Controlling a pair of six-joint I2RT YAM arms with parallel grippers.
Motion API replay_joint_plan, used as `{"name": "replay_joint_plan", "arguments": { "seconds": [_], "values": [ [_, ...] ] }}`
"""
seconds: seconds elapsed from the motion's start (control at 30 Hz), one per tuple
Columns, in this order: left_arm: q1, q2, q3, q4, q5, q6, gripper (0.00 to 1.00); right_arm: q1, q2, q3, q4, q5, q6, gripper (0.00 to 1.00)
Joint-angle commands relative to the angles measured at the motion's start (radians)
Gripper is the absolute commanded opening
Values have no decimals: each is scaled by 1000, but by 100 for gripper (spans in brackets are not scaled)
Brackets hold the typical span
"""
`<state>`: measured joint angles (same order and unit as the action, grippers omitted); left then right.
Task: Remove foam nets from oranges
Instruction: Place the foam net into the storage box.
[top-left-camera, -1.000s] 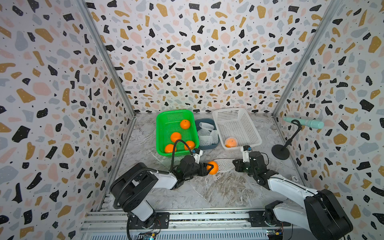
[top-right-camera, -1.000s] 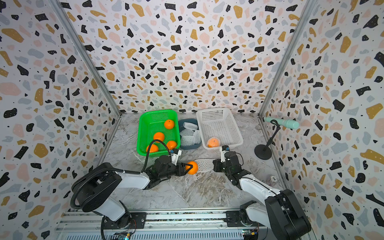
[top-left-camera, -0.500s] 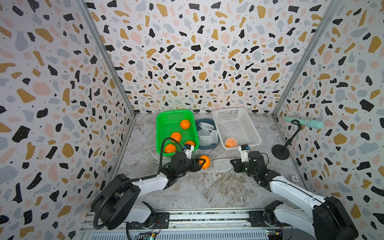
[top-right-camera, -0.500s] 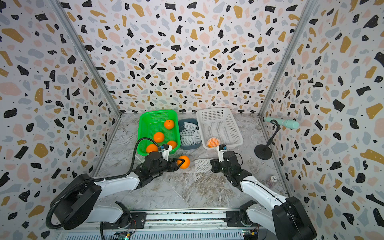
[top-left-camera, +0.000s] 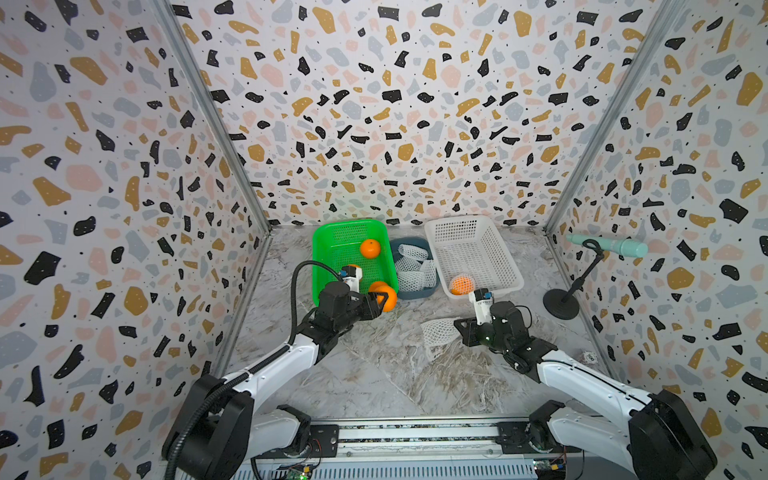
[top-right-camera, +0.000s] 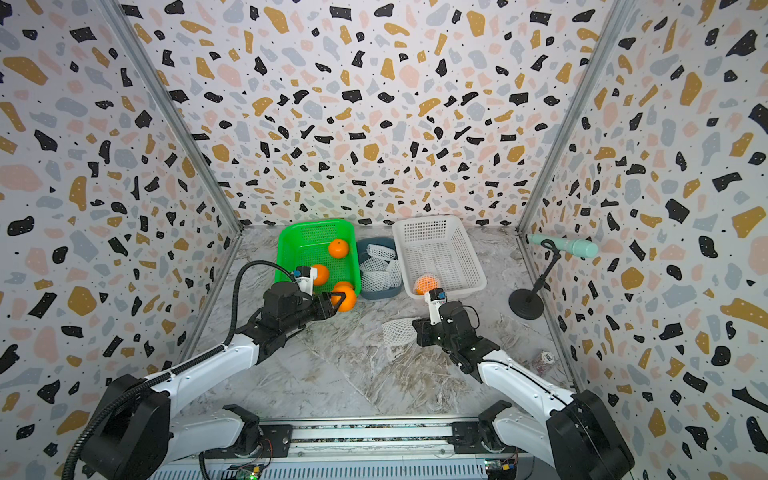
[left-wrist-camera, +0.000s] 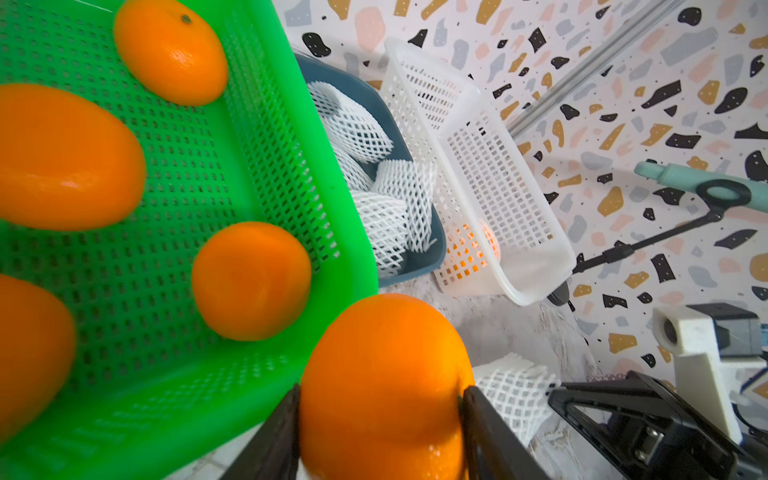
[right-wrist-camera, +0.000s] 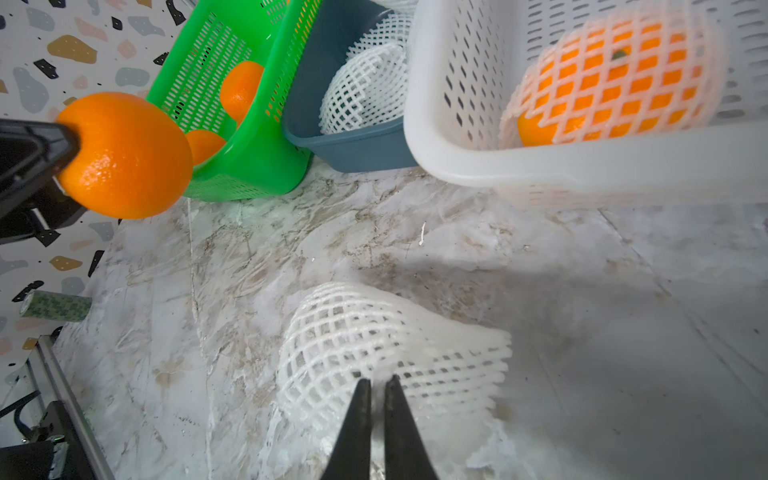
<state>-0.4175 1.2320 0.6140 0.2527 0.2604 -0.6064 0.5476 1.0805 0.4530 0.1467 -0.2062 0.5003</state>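
Observation:
My left gripper (left-wrist-camera: 381, 390) is shut on a bare orange (top-left-camera: 388, 298), held just above the near right corner of the green basket (top-left-camera: 345, 243). Several bare oranges lie in that basket, one at the far side (top-right-camera: 338, 248). My right gripper (right-wrist-camera: 378, 380) is shut on the edge of an empty white foam net (right-wrist-camera: 374, 332), which rests on the marble table (top-left-camera: 436, 330). One orange still wrapped in a net (top-left-camera: 462, 285) sits in the near corner of the white basket (top-left-camera: 469, 237).
A blue tub (top-left-camera: 412, 294) with several empty nets stands between the two baskets. A black stand (top-left-camera: 561, 304) holding a teal tube is by the right wall. A small round roll (top-right-camera: 544, 358) lies near that wall. Terrazzo walls close three sides.
The left gripper has carried the orange out of the net and away to the left, up to the green basket's corner. The right gripper has stayed, holding the emptied net.

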Motion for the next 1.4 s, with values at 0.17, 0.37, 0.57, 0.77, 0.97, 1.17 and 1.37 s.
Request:
{"name": "replay_joint_plan", "arguments": {
  "seconds": [0.17, 0.37, 0.57, 0.77, 0.97, 1.17, 1.37],
  "values": [
    [105, 63, 128, -58, 39, 55, 58, 36, 6, 49, -10, 25, 1, 10],
    [196, 157, 211, -84, 26, 92, 58, 71, 6, 79, -10, 15, 2, 10],
    [254, 199, 237, -82, 62, 101, 57, 102, -13, 157, -47, 16, -12, 9],
    [263, 179, 216, -81, 74, 106, 57, 104, 27, 282, -83, 31, -59, 9],
    [275, 168, 211, -95, 70, 117, 57, 88, 199, 489, -125, 125, -140, 7],
    [288, 148, 207, -109, 72, 129, 57, 42, 399, 692, -126, 151, -205, 6],
    [293, 141, 202, -113, 75, 132, 57, -3, 591, 862, -96, 144, -233, 6]
  ]
}}
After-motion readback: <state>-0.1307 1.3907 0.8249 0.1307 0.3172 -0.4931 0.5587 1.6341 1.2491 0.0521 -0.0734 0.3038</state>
